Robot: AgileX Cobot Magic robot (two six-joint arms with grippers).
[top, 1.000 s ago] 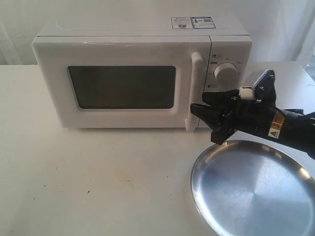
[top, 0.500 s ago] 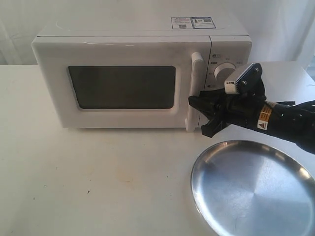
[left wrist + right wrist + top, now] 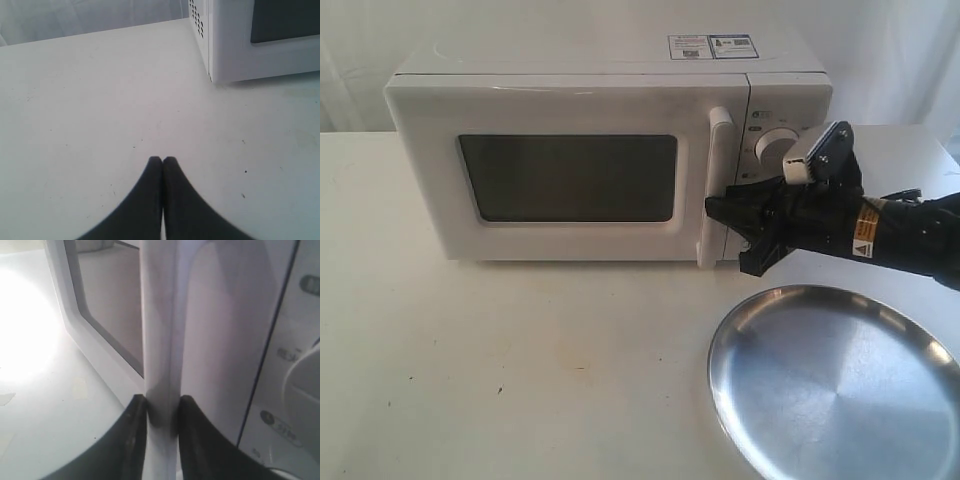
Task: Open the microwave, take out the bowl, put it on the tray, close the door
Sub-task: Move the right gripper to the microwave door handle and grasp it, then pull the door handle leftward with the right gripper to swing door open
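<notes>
The white microwave stands at the back of the table with its door closed. Nothing of the bowl shows; the dark window reveals nothing inside. My right gripper reaches in from the right and is shut on the lower part of the vertical door handle. In the right wrist view the two fingers press either side of the white handle. The steel tray lies in front at the right. My left gripper is shut and empty, low over the table near the microwave's corner.
Two white dials sit right of the handle; the upper dial is just behind my right arm. The tray's rim lies close under my right wrist. Bare white tabletop spreads in front of the microwave.
My right gripper has risen slightly, its fingers still at the door handle. The door remains closed.
</notes>
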